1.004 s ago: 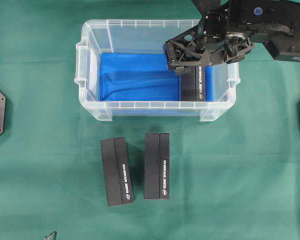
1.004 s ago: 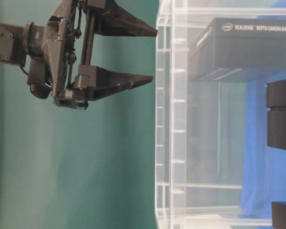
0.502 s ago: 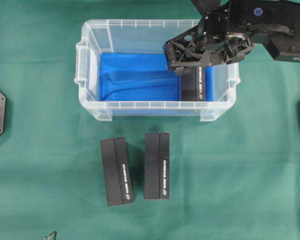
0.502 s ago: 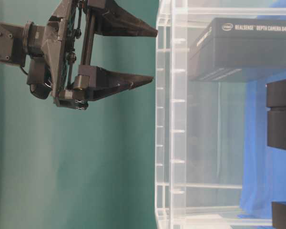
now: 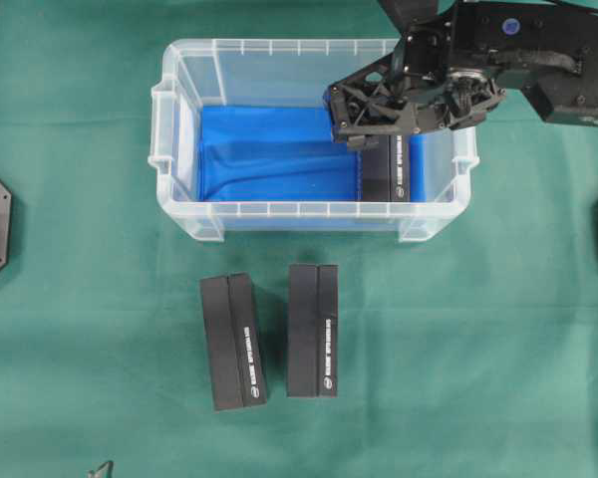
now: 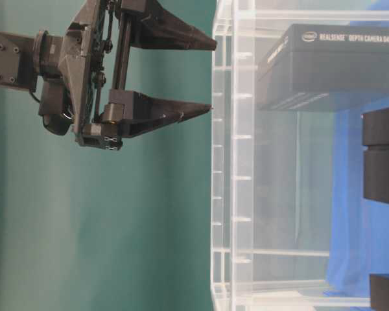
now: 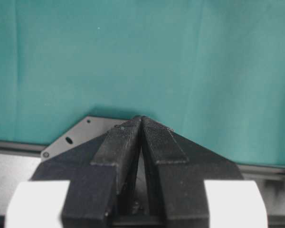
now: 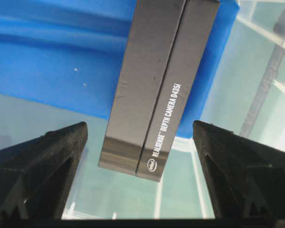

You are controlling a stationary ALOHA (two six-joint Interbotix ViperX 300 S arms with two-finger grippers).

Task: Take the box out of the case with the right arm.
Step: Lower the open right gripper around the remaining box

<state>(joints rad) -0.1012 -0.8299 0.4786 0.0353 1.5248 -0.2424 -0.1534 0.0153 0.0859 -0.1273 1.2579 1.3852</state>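
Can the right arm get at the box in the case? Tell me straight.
Probably yes. The right gripper hangs open above the case, nothing lies over the box, and in the wrist view the box sits between the spread fingers.

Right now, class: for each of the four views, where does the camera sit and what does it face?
Overhead: above, facing down on the case, box, right hand.
Table-level: low, side-on to the case wall; right hand open.
Left wrist: on the left hand, shut, facing green cloth.
Right wrist: between open fingers, facing the box.
Shared: the box.
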